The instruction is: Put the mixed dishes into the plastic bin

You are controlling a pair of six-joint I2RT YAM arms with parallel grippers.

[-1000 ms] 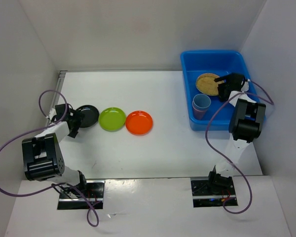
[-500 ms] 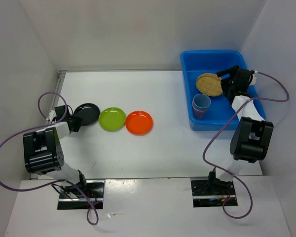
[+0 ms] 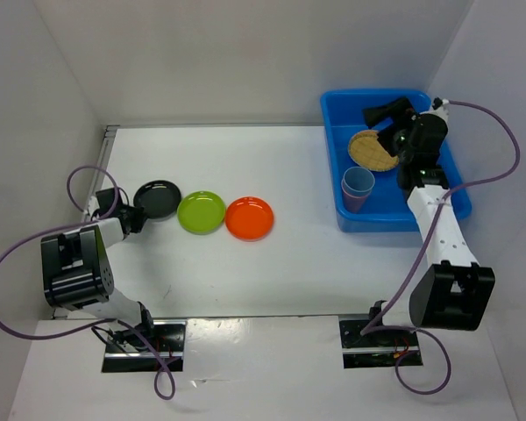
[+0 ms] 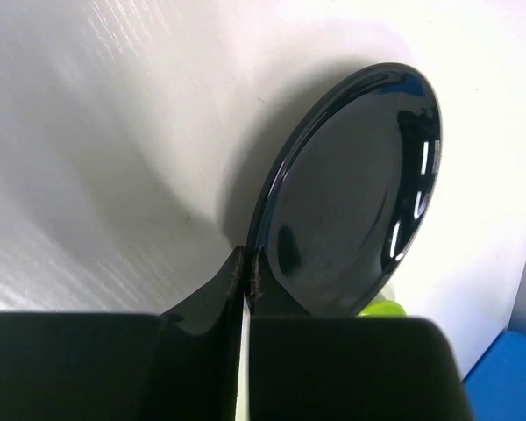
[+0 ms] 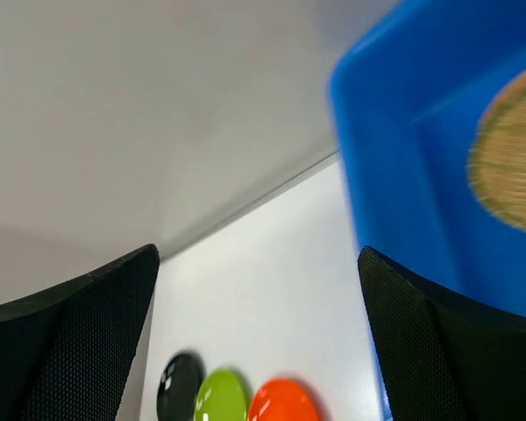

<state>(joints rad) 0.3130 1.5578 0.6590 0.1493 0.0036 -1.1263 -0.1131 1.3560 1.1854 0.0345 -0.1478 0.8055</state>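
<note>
My left gripper (image 3: 133,216) is shut on the near rim of the black plate (image 3: 158,200) at the table's left; in the left wrist view its tips (image 4: 246,260) pinch the rim of the black plate (image 4: 351,193), which tilts up off the table. To the right lie a lime green plate (image 3: 201,211) and an orange plate (image 3: 249,217). The blue plastic bin (image 3: 333,114) at the back right holds a tan woven plate (image 3: 371,151) and a blue cup (image 3: 358,182) nested in a pink one. My right gripper (image 3: 381,126) hangs open and empty above the bin.
White walls close in the table on the left, back and right. The right wrist view, with its gripper (image 5: 259,259) wide open, looks past the bin's wall (image 5: 394,158) to the black plate (image 5: 180,386), lime plate (image 5: 221,396) and orange plate (image 5: 285,402).
My left gripper has closed on the black plate's rim and the plate has tipped up slightly. My right gripper has risen and drawn back from the tan plate, staying open.
</note>
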